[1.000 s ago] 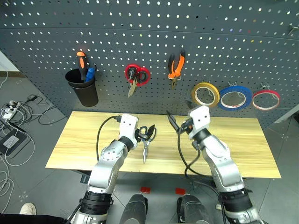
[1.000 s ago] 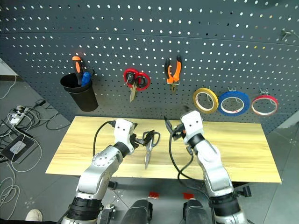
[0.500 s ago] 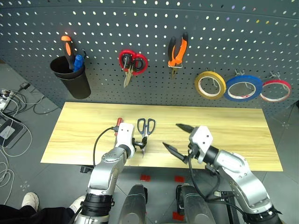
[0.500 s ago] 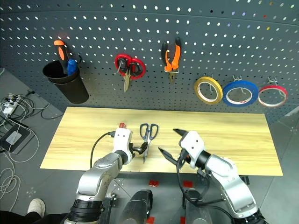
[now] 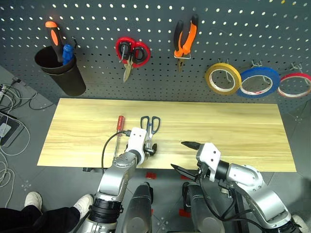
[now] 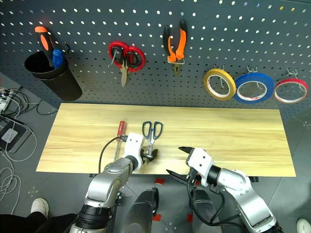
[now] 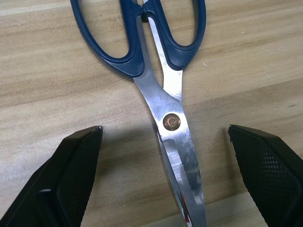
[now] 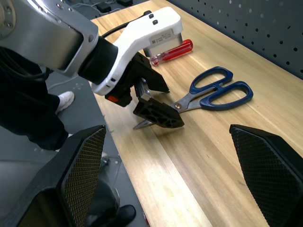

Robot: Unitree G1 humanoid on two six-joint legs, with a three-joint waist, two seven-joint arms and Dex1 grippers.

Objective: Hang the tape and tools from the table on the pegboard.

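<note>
Steel scissors (image 5: 149,127) with dark blue handles lie on the pale wood table (image 5: 233,131), blades toward the front edge. My left gripper (image 5: 149,149) is open and tilted down over them, one finger (image 7: 75,165) on each side of the blades (image 7: 177,142), apart from the steel. A small red-handled screwdriver (image 5: 118,125) lies just left of the scissors. My right gripper (image 5: 183,156) stands open and empty at the table's front edge, turned toward the left gripper (image 8: 151,101). The blue tape (image 5: 256,82) and the orange-and-black pliers (image 5: 185,39) hang on the dark pegboard (image 5: 146,14).
On the pegboard also hang a yellow roll (image 5: 222,78), a red roll (image 5: 295,85) and red-handled scissors (image 5: 130,51). A black cup (image 5: 60,73) at its left holds an orange-and-black screwdriver (image 5: 53,34). Cables lie on the floor at left; a person's shoe (image 5: 34,200) is nearby.
The camera has tilted down. My left gripper has tipped downward and sunk over the scissor blades. My right gripper has drawn back from mid-table to the front edge and turned left.
</note>
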